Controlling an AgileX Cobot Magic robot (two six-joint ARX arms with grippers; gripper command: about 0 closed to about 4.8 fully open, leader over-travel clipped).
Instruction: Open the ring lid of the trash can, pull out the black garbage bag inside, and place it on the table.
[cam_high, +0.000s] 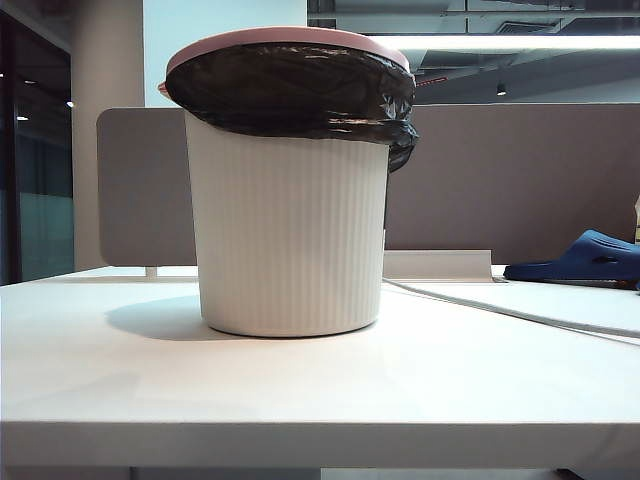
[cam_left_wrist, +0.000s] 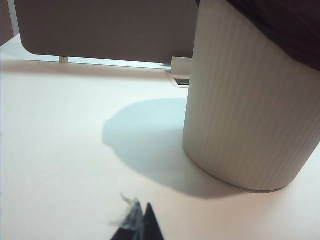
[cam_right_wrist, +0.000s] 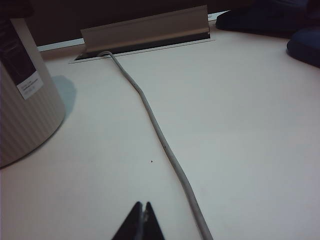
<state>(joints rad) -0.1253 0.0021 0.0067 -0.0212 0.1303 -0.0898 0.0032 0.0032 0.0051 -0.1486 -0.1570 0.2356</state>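
Though nothing has yet been touched, each part can be judged for handling:

Ring lid: thin pink hoop seated on the can's rim, pinning the bag's folded-over edge; probably light and springy, best taken at its outer lip, which overhangs at the side. It lies well above and beyond both claws.

Black garbage bag: glossy crinkled film draped over the rim under the hoop; soft, slippery, likely to tear if snagged. The bunched fold on the can's right side looks the easiest pinch.

Trash can: ribbed cream bucket standing upright on the table; probably light enough to tip or slide when the hoop is pried, so one claw may have to steady it.

Left gripper: tips pressed together, holding nothing, low over the table, the can just ahead and to one side.

Right gripper: tips likewise together and empty, the can farther off to its side, a grey cable running close past it.

Table: white, flat, with bare room before both claws for setting the bag down.
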